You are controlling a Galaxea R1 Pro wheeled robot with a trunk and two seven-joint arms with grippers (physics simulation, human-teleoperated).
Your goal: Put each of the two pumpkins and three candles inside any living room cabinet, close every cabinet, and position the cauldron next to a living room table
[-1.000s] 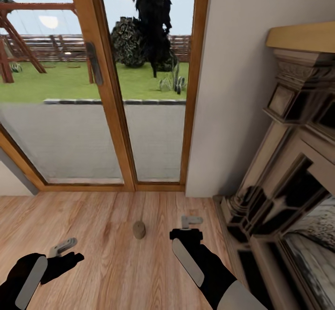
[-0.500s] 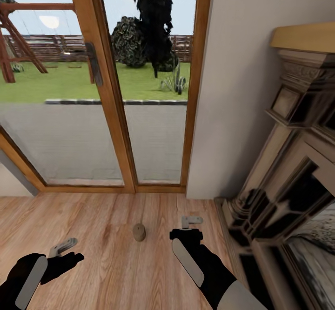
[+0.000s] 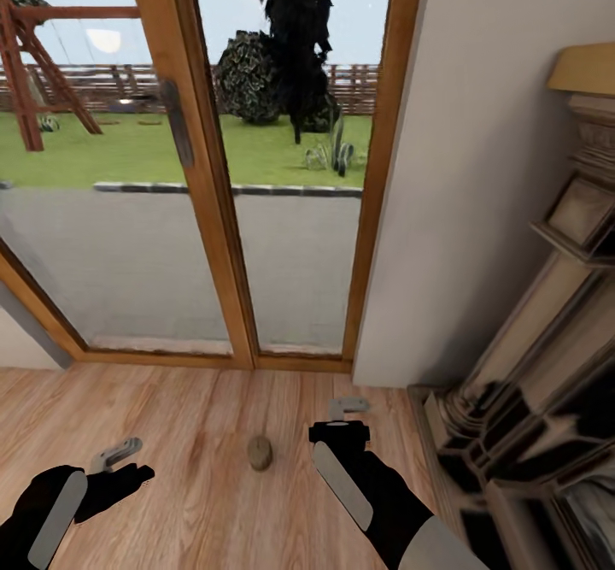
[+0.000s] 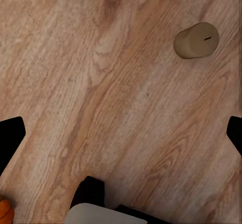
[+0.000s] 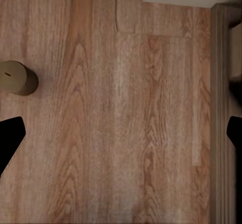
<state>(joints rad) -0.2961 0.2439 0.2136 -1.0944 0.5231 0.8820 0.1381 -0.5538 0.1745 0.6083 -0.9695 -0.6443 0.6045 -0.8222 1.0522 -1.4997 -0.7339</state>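
1 candle (image 3: 260, 453) stands upright on the wooden floor (image 3: 196, 416), between the 2 arms and a little ahead of them, in front of the glass door (image 3: 213, 211) and well apart from the fireplace (image 3: 530, 399) at the right. Both arms hang low and forward over the boards, likely so either can drop onto it. The left gripper (image 3: 117, 461) is spread wide and empty; the right gripper (image 3: 346, 406) is also wide open, holding nothing, and sits nearer the candle. The left wrist view catches an orange sliver at its edge, possibly a pumpkin (image 4: 4, 211), too small to be sure
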